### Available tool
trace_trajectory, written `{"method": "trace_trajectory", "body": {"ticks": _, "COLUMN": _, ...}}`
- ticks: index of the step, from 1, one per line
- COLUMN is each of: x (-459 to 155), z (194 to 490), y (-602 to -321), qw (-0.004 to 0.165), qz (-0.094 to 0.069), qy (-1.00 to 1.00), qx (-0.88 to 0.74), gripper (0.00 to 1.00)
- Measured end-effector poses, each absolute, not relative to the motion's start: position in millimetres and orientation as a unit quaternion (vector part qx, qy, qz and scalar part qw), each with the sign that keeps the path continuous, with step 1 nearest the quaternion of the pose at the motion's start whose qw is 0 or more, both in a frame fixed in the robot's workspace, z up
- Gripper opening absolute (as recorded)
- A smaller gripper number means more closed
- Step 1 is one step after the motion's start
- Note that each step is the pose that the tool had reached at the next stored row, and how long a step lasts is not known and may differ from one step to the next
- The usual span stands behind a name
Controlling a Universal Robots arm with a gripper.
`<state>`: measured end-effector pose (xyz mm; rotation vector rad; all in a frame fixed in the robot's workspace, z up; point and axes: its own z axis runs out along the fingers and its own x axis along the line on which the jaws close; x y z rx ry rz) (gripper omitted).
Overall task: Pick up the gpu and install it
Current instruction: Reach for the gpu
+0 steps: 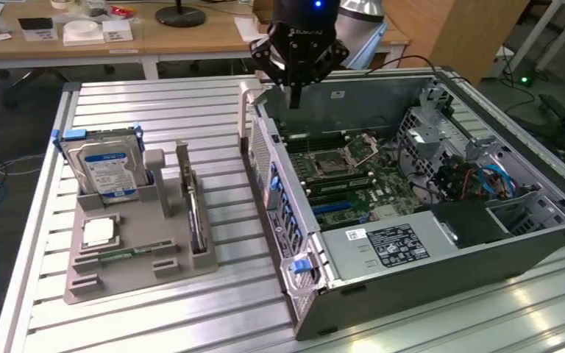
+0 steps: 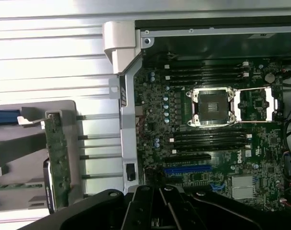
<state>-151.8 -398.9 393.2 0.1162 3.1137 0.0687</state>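
Gripper (image 1: pixel 296 94) hangs over the far rim of the open computer case (image 1: pixel 440 257), above the motherboard (image 1: pixel 352 176) edge, touching nothing. Jaws look closed together into one narrow dark tip in the exterior view, nothing held between them. The gpu (image 1: pixel 192 215) is not picked up; it stands on its long edge in a slot of the grey holder tray (image 1: pixel 126 276), on the tray side nearest the case, well apart from the gripper. In the wrist view the gpu (image 2: pixel 57 153) shows as a thin upright card with a greenish board face, just beside the case wall with a strip of bare table between. In the same tray: a blue-and-white labelled hard drive (image 1: pixel 106 165) upright at the far end toward the exterior view's left, a square processor chip (image 1: pixel 99 232) lying flat, and a narrow green memory stick (image 1: pixel 130 254) standing on its long edge near it. Tray and case both sit on a slatted aluminium table (image 1: pixel 165 110), case on the exterior view's right. Inside the case, the CPU socket (image 2: pixel 215 106) is open with its metal frame visible, dark memory slots on either side, and a blue expansion slot (image 2: pixel 187 169) beside a black one with no card in them. A labelled power supply (image 1: pixel 396 244) sits at the near end of the case.
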Motion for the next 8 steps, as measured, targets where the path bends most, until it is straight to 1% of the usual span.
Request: {"method": "trace_trajectory", "body": {"ticks": 8, "x": -171, "z": 393, "y": -399, "qw": 0.012, "qz": 0.022, "qy": 0.999, "qx": 0.037, "gripper": 0.11}}
